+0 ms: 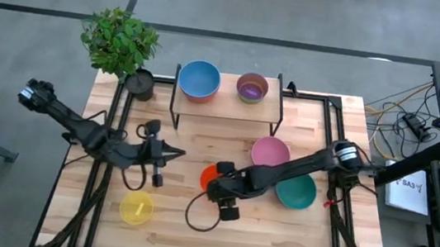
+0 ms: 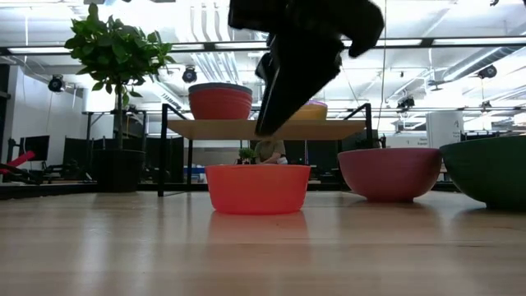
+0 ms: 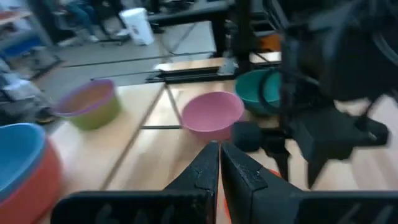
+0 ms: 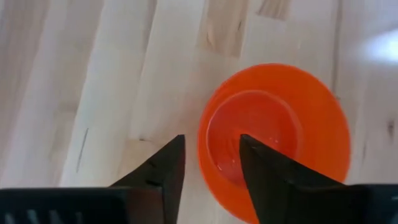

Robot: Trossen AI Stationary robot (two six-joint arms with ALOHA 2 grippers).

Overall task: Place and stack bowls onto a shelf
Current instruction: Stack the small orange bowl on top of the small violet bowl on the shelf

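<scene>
On the shelf (image 1: 226, 106) at the table's far side stand a blue bowl nested in a red one (image 1: 199, 80) and a purple bowl nested in a green one (image 1: 251, 87). An orange bowl (image 4: 277, 134) rests on its base mid-table. My right gripper (image 4: 211, 155) hangs open above it, pointing steeply down, with the bowl's rim below the gap between its fingers; the low view shows the fingers (image 2: 275, 107) clear of the bowl (image 2: 257, 187). My left gripper (image 3: 219, 152) is shut and holds nothing, left of the orange bowl (image 1: 207, 174).
A pink bowl (image 1: 270, 152) and a teal bowl (image 1: 295, 190) sit on the table right of the orange one. A yellow bowl (image 1: 136, 209) sits near the front left. A potted plant (image 1: 121, 42) stands at the far left corner, beside the shelf.
</scene>
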